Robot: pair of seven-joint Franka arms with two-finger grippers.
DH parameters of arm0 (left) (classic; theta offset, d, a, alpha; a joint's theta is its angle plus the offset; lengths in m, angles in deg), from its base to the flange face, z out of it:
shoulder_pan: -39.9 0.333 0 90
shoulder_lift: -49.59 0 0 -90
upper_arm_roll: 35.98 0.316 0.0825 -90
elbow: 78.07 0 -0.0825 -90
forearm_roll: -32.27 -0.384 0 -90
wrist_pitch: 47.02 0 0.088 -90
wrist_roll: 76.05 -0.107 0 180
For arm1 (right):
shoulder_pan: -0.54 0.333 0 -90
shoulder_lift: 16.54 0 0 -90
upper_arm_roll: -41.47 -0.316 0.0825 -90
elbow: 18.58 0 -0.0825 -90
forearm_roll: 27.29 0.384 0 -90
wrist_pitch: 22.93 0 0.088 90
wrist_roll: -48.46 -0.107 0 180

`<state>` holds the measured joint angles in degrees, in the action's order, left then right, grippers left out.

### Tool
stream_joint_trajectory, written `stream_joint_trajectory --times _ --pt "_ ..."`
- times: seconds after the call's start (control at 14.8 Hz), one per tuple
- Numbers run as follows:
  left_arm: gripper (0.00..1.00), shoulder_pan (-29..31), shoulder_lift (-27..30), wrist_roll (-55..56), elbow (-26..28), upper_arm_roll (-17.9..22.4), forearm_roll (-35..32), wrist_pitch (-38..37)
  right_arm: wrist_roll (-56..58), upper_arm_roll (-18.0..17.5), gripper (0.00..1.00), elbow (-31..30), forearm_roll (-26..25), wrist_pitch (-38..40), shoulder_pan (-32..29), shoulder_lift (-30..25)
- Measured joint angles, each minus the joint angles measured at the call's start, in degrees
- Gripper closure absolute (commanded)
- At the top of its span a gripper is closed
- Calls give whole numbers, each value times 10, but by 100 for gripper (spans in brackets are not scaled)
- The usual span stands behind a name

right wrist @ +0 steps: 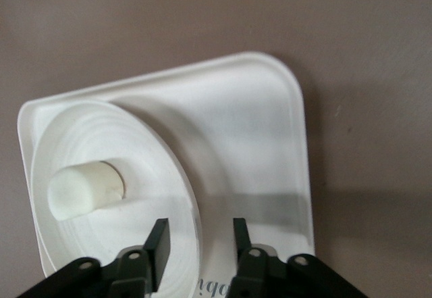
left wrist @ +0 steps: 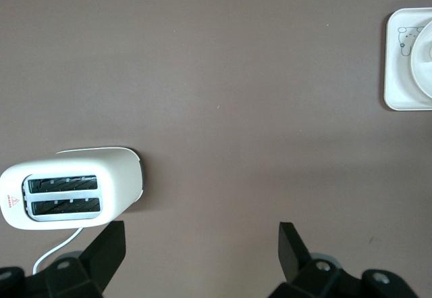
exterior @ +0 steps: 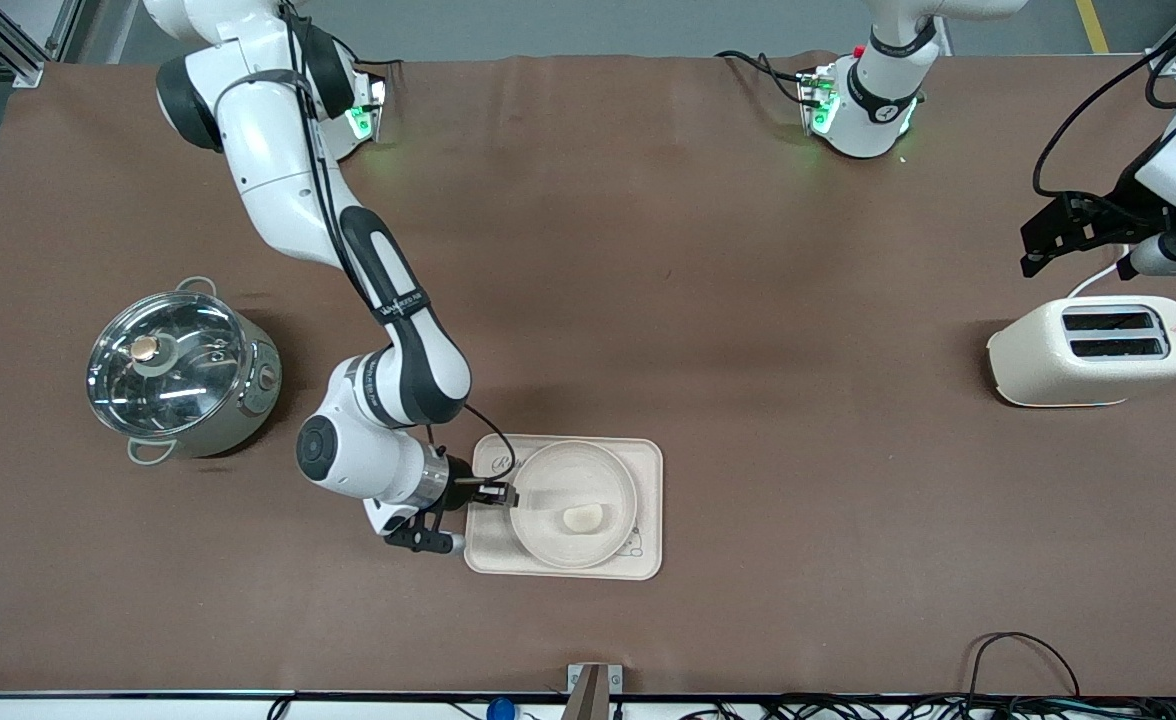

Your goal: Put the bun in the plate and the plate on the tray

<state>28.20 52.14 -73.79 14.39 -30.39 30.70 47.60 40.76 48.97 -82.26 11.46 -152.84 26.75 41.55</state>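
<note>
The bun (exterior: 582, 517) lies in the round plate (exterior: 548, 470), which rests on the rectangular tray (exterior: 643, 465) near the front middle of the table. My right gripper (exterior: 503, 494) is low at the plate's edge toward the right arm's end. In the right wrist view its fingers (right wrist: 159, 244) are open and straddle the plate's rim (right wrist: 192, 203), one over the plate (right wrist: 101, 129), one over the tray (right wrist: 250, 129), with the bun (right wrist: 86, 190) farther in. My left gripper (exterior: 1033, 255) waits open and empty above the table (left wrist: 202, 240) by the toaster.
A cream toaster (exterior: 1093, 350) stands at the left arm's end, also in the left wrist view (left wrist: 74, 186). A lidded steel pot (exterior: 180, 375) stands at the right arm's end. A cable (exterior: 1018, 650) loops at the front edge. The tray's corner (left wrist: 395, 75) shows in the left wrist view.
</note>
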Motion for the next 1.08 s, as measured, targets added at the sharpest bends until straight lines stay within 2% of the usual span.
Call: stream_joint_trajectory --times 0.07,0.14,0.2,0.27,0.41,0.68,0.81,1.08 --pt "0 0 0 0 0 0 0 0 2 0 34 2 -17 7 -7 -7" --pt "0 0 0 0 0 0 0 0 3 1 30 4 -37 15 -13 -15" --pt "0 0 0 0 0 0 0 0 4 1 6 5 -56 27 -22 -26" --pt "0 0 0 0 0 0 0 0 8 1 0 7 -75 48 -30 -37" --pt "0 0 0 0 -1 0 0 0 17 5 0 10 -121 99 -43 -65" --pt "0 0 0 0 -2 0 0 -1 19 40 0 12 -194 201 -45 -131" --pt "0 0 0 0 -2 0 0 -1 23 58 0 13 -201 255 -52 -165" --pt "0 0 0 0 -2 0 0 -1 44 63 0 13 -206 342 -89 -231"
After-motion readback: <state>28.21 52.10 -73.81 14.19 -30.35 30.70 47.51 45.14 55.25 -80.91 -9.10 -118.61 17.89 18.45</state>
